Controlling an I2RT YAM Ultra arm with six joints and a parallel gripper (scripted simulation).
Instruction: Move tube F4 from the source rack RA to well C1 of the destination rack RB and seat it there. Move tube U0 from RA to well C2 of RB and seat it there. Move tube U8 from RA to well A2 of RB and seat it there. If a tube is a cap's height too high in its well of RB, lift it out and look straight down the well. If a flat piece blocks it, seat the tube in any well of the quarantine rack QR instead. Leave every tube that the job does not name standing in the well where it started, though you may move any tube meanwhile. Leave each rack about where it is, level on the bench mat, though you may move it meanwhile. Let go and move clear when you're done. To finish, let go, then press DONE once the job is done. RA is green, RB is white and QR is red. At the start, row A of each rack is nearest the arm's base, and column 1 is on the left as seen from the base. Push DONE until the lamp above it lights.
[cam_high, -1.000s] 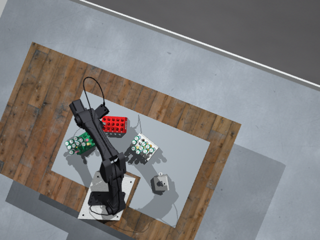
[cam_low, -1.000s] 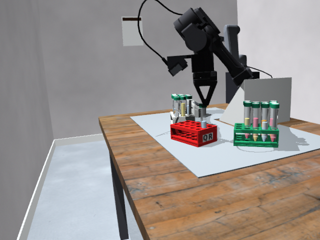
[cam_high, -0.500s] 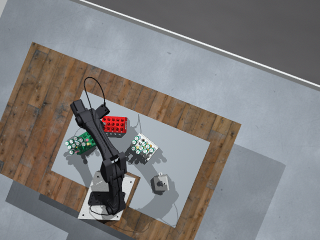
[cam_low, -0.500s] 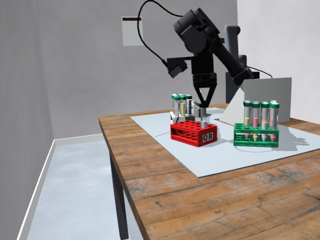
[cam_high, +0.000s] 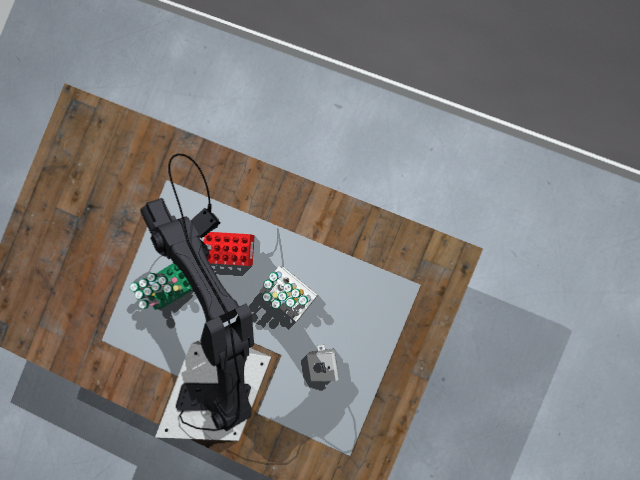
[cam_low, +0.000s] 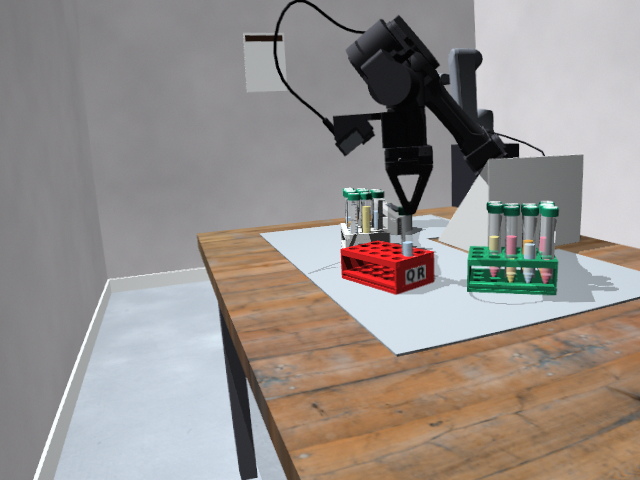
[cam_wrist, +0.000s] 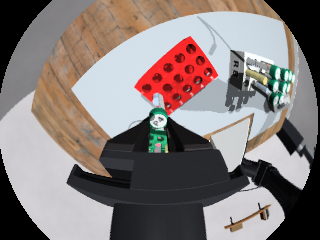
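Observation:
A green-capped tube (cam_low: 406, 248) (cam_wrist: 158, 119) with pale blue liquid stands in the middle well of the short end of the red rack QR (cam_high: 231, 249) (cam_low: 369, 269) (cam_wrist: 176, 70), on the side nearest the green rack. Its label cannot be read. My gripper (cam_low: 405, 210) (cam_wrist: 158, 120) hangs straight down over it, and its fingers are shut on the tube's cap. The green rack RA (cam_high: 173, 274) (cam_low: 511, 285) holds several capped tubes. The white rack RB (cam_high: 307, 305) (cam_low: 347, 238) (cam_wrist: 235, 64) also holds several tubes.
The grey DONE box (cam_high: 323, 366) stands on the mat right of the arm's base. A grey upright panel (cam_low: 535, 198) stands behind RA. The mat's edge and bare wooden table lie in front of the racks.

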